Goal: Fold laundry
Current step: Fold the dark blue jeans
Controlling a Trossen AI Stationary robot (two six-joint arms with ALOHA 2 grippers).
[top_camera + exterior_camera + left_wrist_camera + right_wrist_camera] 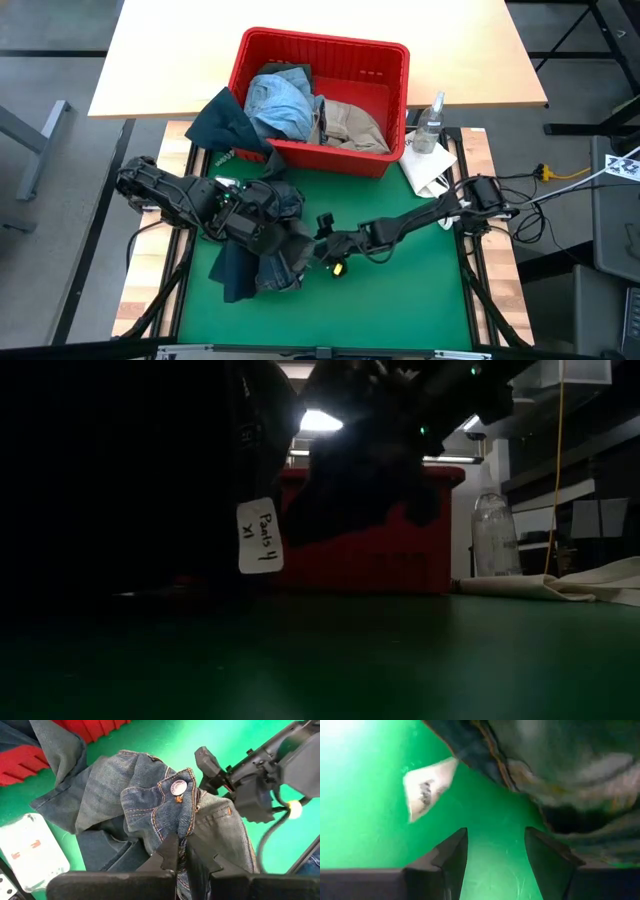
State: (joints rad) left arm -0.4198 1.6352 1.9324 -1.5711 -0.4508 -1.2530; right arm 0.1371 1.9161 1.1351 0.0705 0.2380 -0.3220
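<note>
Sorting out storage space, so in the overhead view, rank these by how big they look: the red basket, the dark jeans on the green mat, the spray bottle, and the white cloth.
Largest to smallest, as seen from above:
1. red basket
2. dark jeans, bunched, partly under the arms
3. white cloth
4. spray bottle, partly overlapping the cloth

Grey floor fills the high view's upper left and right. A pale wooden tabletop spans the top centre (grey leg at left). Low view: bright ceiling light upper centre, yellow cable hanging right.
</note>
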